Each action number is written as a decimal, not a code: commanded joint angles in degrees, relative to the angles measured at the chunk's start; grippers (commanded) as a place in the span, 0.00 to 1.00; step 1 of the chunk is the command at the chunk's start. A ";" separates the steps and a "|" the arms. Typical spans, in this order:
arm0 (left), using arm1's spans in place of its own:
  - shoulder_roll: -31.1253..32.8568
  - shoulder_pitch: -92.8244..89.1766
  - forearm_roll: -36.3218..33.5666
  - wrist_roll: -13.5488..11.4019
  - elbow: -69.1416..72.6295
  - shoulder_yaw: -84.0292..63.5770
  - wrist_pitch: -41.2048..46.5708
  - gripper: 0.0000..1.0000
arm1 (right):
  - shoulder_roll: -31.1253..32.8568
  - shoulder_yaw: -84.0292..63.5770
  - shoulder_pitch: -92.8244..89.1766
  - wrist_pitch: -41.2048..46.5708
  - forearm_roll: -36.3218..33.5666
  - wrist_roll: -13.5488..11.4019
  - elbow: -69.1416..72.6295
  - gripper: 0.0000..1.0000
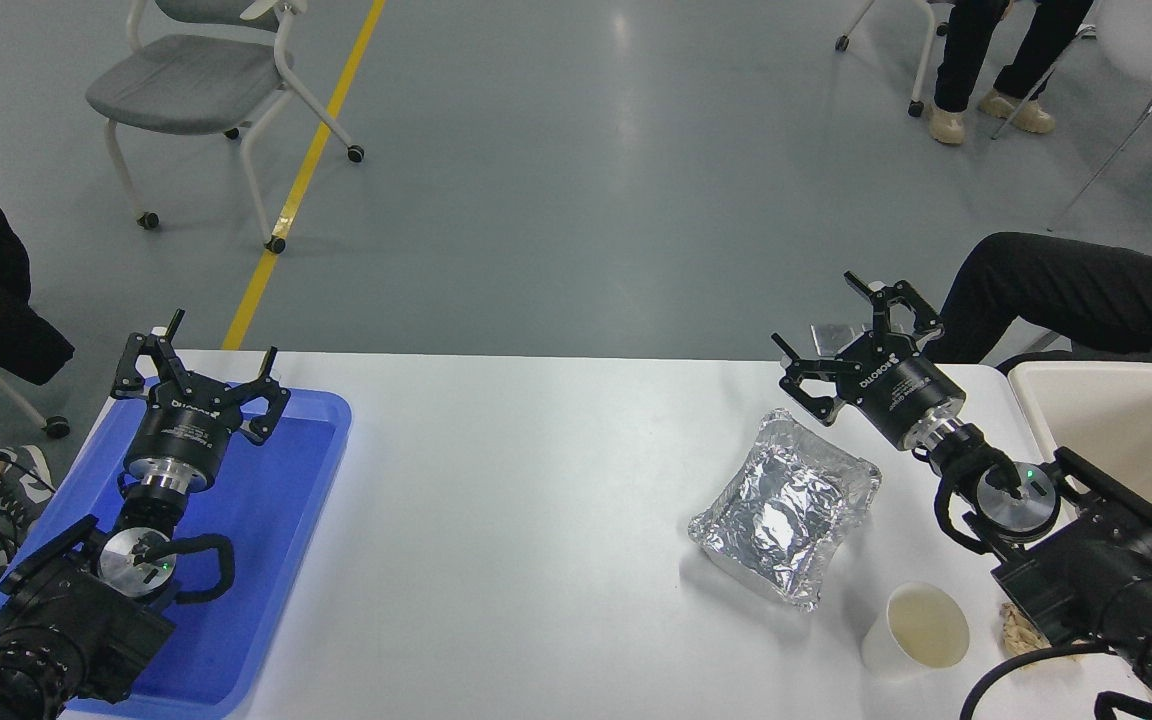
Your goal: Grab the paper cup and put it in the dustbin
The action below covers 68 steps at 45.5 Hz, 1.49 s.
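Observation:
The paper cup (914,630), white with a pale cream inside, stands upright near the table's front right, close beside my right forearm. The dustbin (1116,420), a cream-beige bin with a thick rim, sits at the right edge of the table; only its left part shows. My right gripper (829,330) hovers open near the far right edge of the table, well beyond the cup and left of the bin, holding nothing. My left gripper (198,358) rests open over the blue tray at the lower left.
A crinkled silver foil container (786,505) lies between the cup and the right gripper. A blue tray (281,520) fills the left side. A crumpled brown wad (1018,630) peeks out under my right arm. A person's dark-clothed leg (1086,290) is behind the bin.

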<state>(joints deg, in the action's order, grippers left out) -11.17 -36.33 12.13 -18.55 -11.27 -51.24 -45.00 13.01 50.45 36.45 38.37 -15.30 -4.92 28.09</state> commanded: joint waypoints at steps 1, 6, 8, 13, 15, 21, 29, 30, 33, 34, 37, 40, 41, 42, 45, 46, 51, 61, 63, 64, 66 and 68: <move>0.18 0.03 0.00 0.01 -0.07 0.08 0.00 1.00 | 0.09 0.00 0.03 0.03 1.33 0.00 0.04 1.00; 0.18 0.03 0.00 0.10 0.10 0.00 0.00 1.00 | 0.09 0.00 0.11 0.03 1.33 0.00 0.04 1.00; 0.18 0.03 0.00 0.01 -0.07 0.00 0.00 1.00 | 0.09 0.00 0.03 -0.05 1.33 0.00 0.04 1.00; 0.10 0.03 0.00 0.01 -0.07 0.00 0.00 1.00 | 0.00 0.00 0.03 -0.05 1.33 0.00 0.04 1.00; 0.10 0.03 0.00 0.01 -0.07 0.00 0.00 1.00 | 0.00 0.00 0.03 0.03 1.33 0.00 0.04 1.00; 0.18 0.03 0.00 0.01 -0.07 0.08 0.00 1.00 | 0.00 0.00 0.20 0.03 1.85 0.00 0.12 1.00; 0.10 0.03 0.00 0.01 -0.07 0.00 0.00 1.00 | 0.00 0.00 0.73 -0.05 3.43 -0.18 0.21 1.00; 0.10 0.03 0.00 0.01 -0.07 0.00 0.00 1.00 | 0.00 0.00 0.90 -0.14 3.70 -0.18 0.21 1.00; 0.10 0.03 0.00 0.01 -0.07 0.00 0.00 1.00 | 0.09 0.00 1.61 -0.23 4.66 -0.27 0.21 1.00; 0.10 0.03 0.00 0.01 -0.07 0.08 0.00 1.00 | 0.09 0.00 1.78 -0.23 5.01 -0.27 0.21 1.00; 0.10 0.03 0.00 0.01 0.10 0.00 0.00 1.00 | 0.17 0.00 2.31 -0.49 6.68 -0.35 0.30 1.00; 0.10 0.03 0.00 0.01 -0.07 0.09 0.00 1.00 | 0.35 0.00 3.27 -0.84 8.79 -0.44 1.09 1.00; 0.10 0.03 0.00 0.09 0.10 0.09 0.00 1.00 | 0.53 -0.09 3.54 -0.93 9.49 -0.44 1.44 1.00; 0.10 0.03 0.00 0.01 -0.07 0.09 0.00 1.00 | 0.79 -0.18 3.89 -1.11 10.46 -0.53 1.88 1.00; 0.01 0.03 0.00 0.01 -0.07 0.08 0.00 1.00 | 1.84 -1.40 4.94 -2.16 14.06 -0.53 3.37 1.00; 0.01 0.03 0.00 0.01 -0.07 0.09 0.00 1.00 | 2.37 -2.02 5.47 -2.51 15.20 -0.53 3.90 1.00; 0.10 0.03 0.00 0.01 0.10 0.00 0.00 1.00 | 5.62 -7.81 9.07 -3.48 16.79 -0.53 6.45 1.00; 0.10 0.03 0.00 0.01 -0.07 0.09 0.00 1.00 | 10.98 -23.71 18.12 -4.98 16.71 -0.44 9.53 1.00; 0.10 0.03 0.00 0.01 -0.07 0.00 0.00 1.00 | 11.69 -27.32 20.14 -5.06 16.71 -0.44 10.23 1.00; 0.10 0.03 0.00 0.01 -0.07 0.08 0.00 1.00 | 12.12 -28.90 21.20 -5.15 16.62 -0.44 10.67 1.00; 0.10 0.03 0.00 0.10 -0.07 0.08 0.00 1.00 | 13.26 -31.72 22.96 -5.33 16.53 -0.44 11.63 1.00; 0.10 0.03 0.00 0.10 -0.07 0.00 0.00 1.00 | 14.76 -34.18 24.37 -5.59 16.53 -0.44 13.30 1.00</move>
<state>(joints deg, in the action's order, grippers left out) -11.11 -36.30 12.13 -18.54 -11.33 -51.22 -45.00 22.02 31.38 51.80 34.11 0.41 -5.41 36.44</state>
